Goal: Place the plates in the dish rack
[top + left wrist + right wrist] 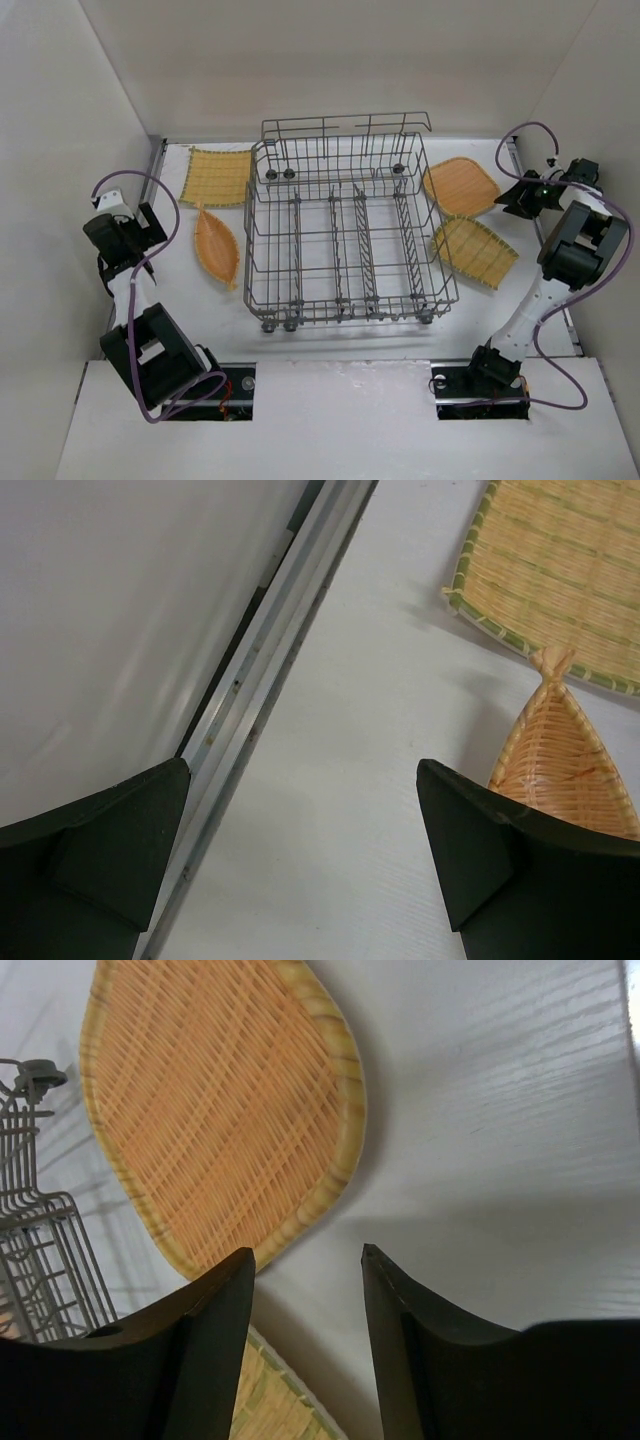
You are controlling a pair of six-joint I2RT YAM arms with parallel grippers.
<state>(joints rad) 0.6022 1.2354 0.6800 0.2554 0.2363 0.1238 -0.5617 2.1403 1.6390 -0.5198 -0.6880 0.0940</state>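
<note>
Your right gripper is part-open and empty, with the rounded orange plate just ahead-left of its tips. Your left gripper is wide open and empty, with the leaf-shaped plate beside its right finger. The dish rack stands between the 2 grippers.

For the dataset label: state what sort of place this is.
Probably a robot test cell, not a real kitchen: plain white walls box in a white table, a left arm and right arm are bolted at its near edge, and a dish rack sits among four woven plates.
</note>
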